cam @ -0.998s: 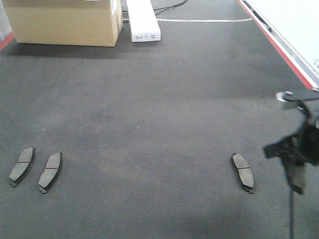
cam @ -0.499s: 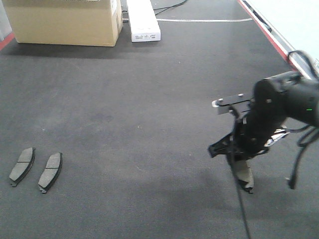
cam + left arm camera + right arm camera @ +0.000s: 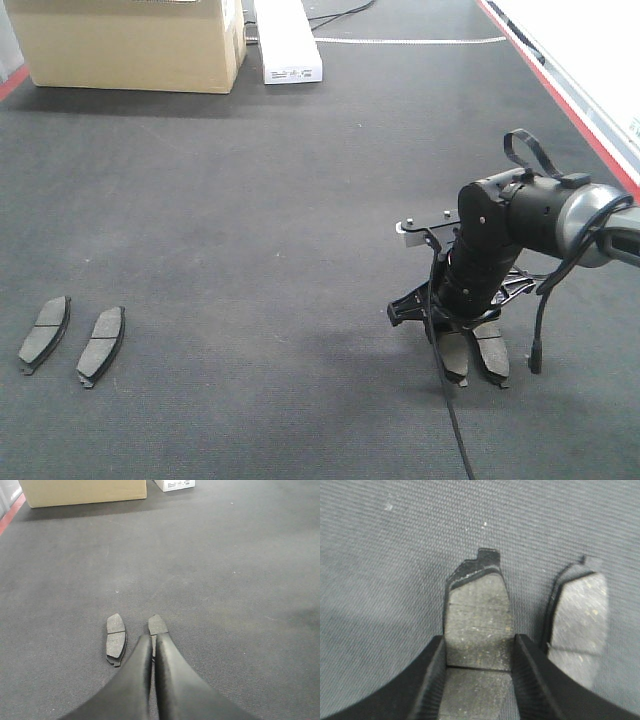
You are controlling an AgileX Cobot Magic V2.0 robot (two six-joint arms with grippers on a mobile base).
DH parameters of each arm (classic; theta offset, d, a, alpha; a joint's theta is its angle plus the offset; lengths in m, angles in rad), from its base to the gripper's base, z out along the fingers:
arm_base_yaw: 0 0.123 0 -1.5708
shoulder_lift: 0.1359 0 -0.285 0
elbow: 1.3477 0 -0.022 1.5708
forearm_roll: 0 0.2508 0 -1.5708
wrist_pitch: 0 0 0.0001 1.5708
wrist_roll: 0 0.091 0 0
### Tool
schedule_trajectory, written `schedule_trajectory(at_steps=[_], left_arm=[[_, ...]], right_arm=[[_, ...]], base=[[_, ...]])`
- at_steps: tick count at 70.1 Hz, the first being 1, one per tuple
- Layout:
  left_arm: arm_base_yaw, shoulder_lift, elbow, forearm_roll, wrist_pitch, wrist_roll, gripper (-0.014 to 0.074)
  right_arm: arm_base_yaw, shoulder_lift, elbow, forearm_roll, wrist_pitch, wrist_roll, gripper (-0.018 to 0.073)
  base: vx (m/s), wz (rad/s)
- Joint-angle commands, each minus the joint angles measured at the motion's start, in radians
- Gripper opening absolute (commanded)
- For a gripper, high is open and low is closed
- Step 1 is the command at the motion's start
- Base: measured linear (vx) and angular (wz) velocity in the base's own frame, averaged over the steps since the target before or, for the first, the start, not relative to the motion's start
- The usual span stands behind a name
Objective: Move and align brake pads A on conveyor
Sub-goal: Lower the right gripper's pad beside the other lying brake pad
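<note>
Your right claw is pinching one brake pad low on the conveyor, just left of another pad. Left claw is pressed together above the near-left pair.

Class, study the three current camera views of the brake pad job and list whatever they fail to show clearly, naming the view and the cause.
- Front view: the right gripper and arm cover the upper parts of the two right brake pads.
- Left wrist view: the left gripper hides most of the nearer pad.
- Right wrist view: the held pad runs off the bottom edge; whether it touches the conveyor is unclear.
- Front view: print on the white box is too small.
</note>
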Motion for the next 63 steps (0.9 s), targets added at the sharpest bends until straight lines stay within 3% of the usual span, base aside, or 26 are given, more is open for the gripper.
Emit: schedule_trajectory(at_steps=[1,22,32,39,55,63], left_arm=[[-0.003,0.009,-0.02,-0.001,-0.076,-0.001,-0.0006],[-0.003,0.009,-0.02,-0.001,-0.076,-0.001,-0.0006],[-0.003,0.009,-0.02,-0.001,-0.076,-0.001,-0.0006],[-0.003,0.009,-0.02,-0.001,-0.076,-0.001,-0.0006],[-0.003,0.009,-0.02,-0.001,-0.076,-0.001,-0.0006],[-0.003,0.009,-0.02,-0.001,-0.076,-0.001,-0.0006]], right_arm=[[-0.001,-0.039,-0.033,-0.006,-0.03,0.003,-0.0004],[-0.001,-0.017,-0.033,-0.006,-0.03,0.002,0.0],[-0.001,-0.016,-0.033,-0.006,-0.031,0.001,0.0048],[-0.001,-0.016,-0.033,-0.003,-0.032,0.001,0.0143],[-0.001,-0.016,-0.033,0.024,-0.036,0.001,0.053],[-0.001,-0.018,-0.033,0.024,-0.027,0.001,0.0673]], base=[[0.0,0.0],[0.0,0.0],[0.0,0.0],[0.0,0.0],[0.0,0.0],[0.0,0.0]])
